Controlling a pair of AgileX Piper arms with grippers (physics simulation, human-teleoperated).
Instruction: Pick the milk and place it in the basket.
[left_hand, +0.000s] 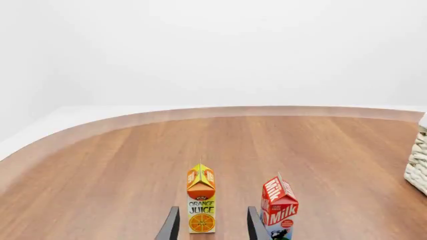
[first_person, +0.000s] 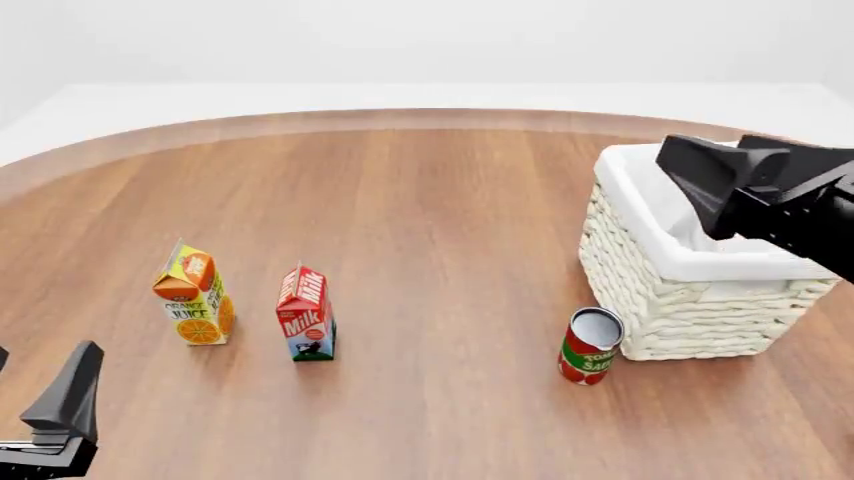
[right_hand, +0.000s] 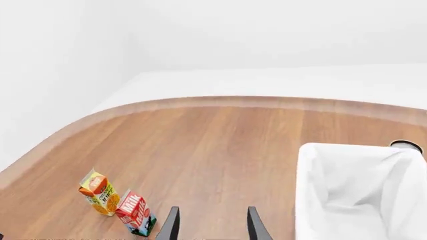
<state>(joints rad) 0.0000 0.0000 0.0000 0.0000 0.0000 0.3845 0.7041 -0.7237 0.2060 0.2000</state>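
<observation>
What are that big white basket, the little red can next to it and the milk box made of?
The basket looks like white-painted woven wicker, judging by its ribbed weave, with a smooth white cloth lining folded over the rim. The can seems to be metal: a pale, shiny top and a printed red label. The milk looks like printed matte cardboard, folded into a gable top. All are simulator renders, so this is appearance only.

Milk (first_person: 306, 313) carton, red gable top, blue-green base, upright on the tabletop (first_person: 441, 230) at left, well apart from the white wicker basket (first_person: 681, 300) at right, cloth-lined, seemingly empty
</observation>
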